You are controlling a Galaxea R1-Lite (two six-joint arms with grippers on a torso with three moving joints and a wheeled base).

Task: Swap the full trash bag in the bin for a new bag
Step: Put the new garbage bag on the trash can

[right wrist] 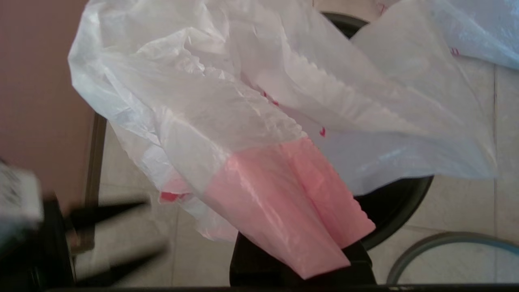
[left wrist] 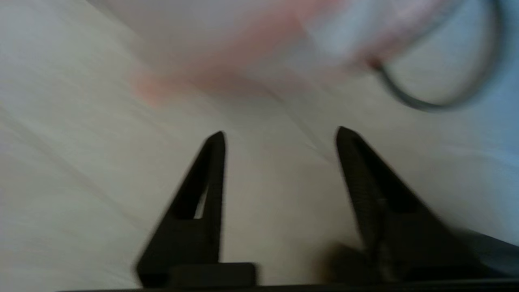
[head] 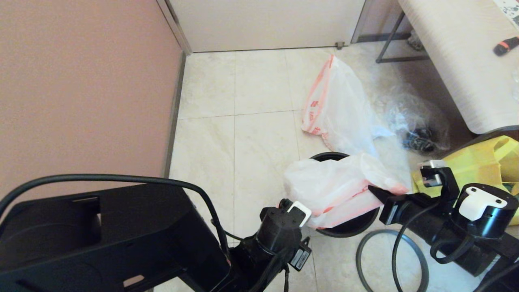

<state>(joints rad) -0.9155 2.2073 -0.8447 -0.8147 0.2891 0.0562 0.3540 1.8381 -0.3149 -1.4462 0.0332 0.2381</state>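
Observation:
The new bag (head: 332,184), thin and limp white plastic, is draped over the round black bin (head: 348,229) and hides most of its mouth. My right gripper (head: 376,190) is shut on the bag's pink edge band (right wrist: 292,202), on the bin's right side; the band covers its fingers. My left gripper (left wrist: 279,136) is open at the bin's near left, with only bare floor in the space in front of its fingers. The full trash bag (head: 338,109) with its red-orange band stands on the floor behind the bin. The dark grey rim ring (head: 365,259) lies on the floor in front of the bin.
A clear bag with dark items (head: 417,125) lies right of the full bag. A yellow fabric tote (head: 482,162) sits at the right, under a pale table (head: 458,61). A pink wall (head: 81,89) closes the left side, a door (head: 263,20) the back.

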